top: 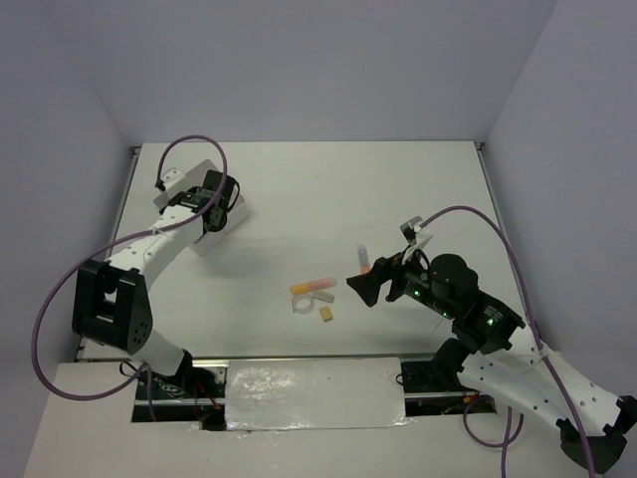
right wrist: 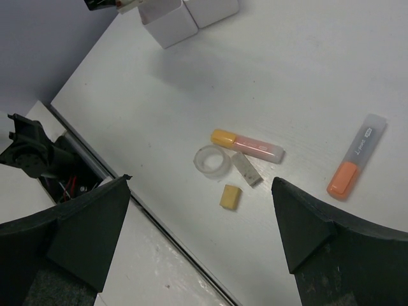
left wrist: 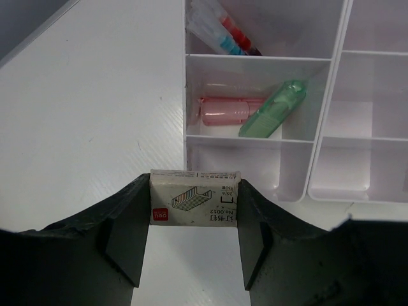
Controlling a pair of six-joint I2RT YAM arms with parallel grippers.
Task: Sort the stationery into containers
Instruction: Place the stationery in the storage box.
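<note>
My left gripper [left wrist: 194, 186] is shut on a small white staples box [left wrist: 194, 203] and holds it at the near edge of the white trays [left wrist: 258, 58]. In the trays lie a pink marker [left wrist: 224, 109], a green marker [left wrist: 274, 108] and red and blue pens [left wrist: 231, 33]. My right gripper [right wrist: 201, 183] is open and empty above the loose items: a yellow-capped pink marker [right wrist: 248, 144], a clear tape ring [right wrist: 212, 161], a white bit [right wrist: 246, 169], a tan eraser [right wrist: 230, 196] and an orange marker [right wrist: 356, 156]. In the top view the left gripper [top: 214, 207] hides most of the trays [top: 221, 231].
The loose items lie in the middle of the table [top: 315, 297], left of the right gripper [top: 360, 287]. The table's near edge with a foil-covered strip [top: 314, 393] runs just below them. The trays also show at the far corner of the right wrist view [right wrist: 169, 25].
</note>
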